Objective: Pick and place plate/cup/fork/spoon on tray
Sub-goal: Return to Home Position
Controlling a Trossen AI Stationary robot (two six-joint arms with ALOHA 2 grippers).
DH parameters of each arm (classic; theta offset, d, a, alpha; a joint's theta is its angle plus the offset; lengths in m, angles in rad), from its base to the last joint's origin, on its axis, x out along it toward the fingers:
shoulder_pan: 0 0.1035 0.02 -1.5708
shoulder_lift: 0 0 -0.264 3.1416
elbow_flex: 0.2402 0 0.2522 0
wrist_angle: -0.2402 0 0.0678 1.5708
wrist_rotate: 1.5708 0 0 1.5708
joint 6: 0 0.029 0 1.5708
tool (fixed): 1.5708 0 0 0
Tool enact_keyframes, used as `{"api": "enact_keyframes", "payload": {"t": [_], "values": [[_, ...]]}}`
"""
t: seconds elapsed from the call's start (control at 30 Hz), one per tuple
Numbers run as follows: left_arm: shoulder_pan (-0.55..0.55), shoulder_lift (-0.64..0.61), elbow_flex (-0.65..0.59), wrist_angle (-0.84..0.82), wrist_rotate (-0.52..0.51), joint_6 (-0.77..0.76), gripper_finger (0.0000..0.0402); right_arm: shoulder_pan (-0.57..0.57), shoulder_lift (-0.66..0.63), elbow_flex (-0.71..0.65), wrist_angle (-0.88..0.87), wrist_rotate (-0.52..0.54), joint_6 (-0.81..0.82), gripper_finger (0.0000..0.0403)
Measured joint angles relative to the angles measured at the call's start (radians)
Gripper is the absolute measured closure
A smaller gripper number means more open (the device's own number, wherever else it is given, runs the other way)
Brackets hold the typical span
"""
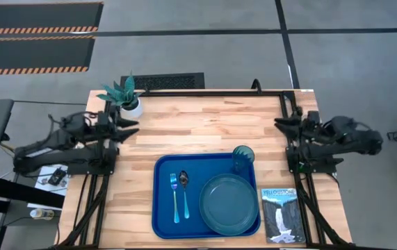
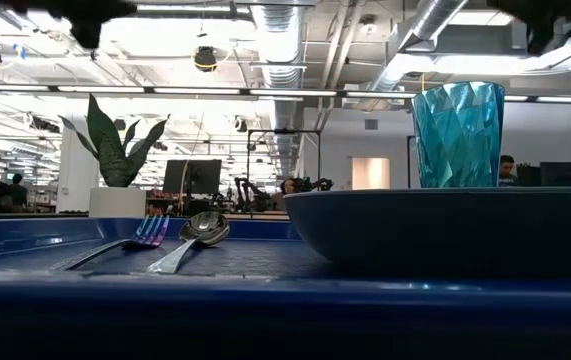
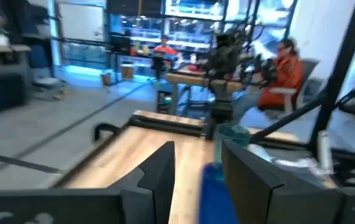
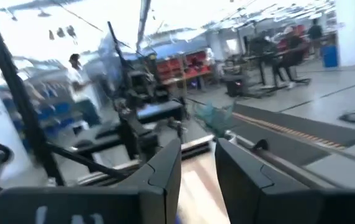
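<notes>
tray (image 1: 162,208) sits at table (image 1: 205,118) front edge (back half bare wood).

Both arms sit folded back at opposite table edges, facing each other. The left gripper (image 1: 130,127) points across toward the right gripper (image 1: 280,123), each with its fingers parted by a narrow gap, holding nothing.
</notes>
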Motion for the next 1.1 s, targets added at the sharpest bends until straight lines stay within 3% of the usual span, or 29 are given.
{"api": "enact_keyframes", "payload": {"t": [0.1, 0.23, 0.37, 0.43, 0.6, 0.9, 1.1], "values": [[0.009, -0.061, -0.149, 0.114, 0.013, -0.105, 0.0283, -0.023, -0.101, -0.161, 0.106, -0.001, 0.06, 0.028], [0.024, -0.147, -0.351, 0.267, -0.08, -0.227, 0.0283, -0.074, -0.105, -0.334, 0.233, 0.035, 0.129, 0.028], [0.042, -0.23, -0.518, 0.324, -0.077, -0.322, 0.0283, -0.154, -0.091, -0.492, 0.357, -0.006, 0.224, 0.028], [0.055, -0.252, -0.514, 0.274, -0.066, -0.333, 0.0283, -0.199, -0.101, -0.493, 0.35, -0.021, 0.247, 0.028], [0.058, -0.25, -0.514, 0.397, -0.03, -0.241, 0.0283, -0.3, -0.102, -0.493, 0.344, -0.04, 0.225, 0.028], [0.058, -0.25, -0.514, 0.377, -0.169, -0.266, 0.0283, -0.41, -0.097, -0.493, 0.308, -0.037, 0.186, 0.028], [0.058, -0.25, -0.514, 0.307, -0.177, -0.254, 0.0283, -0.415, -0.097, -0.491, 0.281, -0.038, 0.197, 0.028]]}}
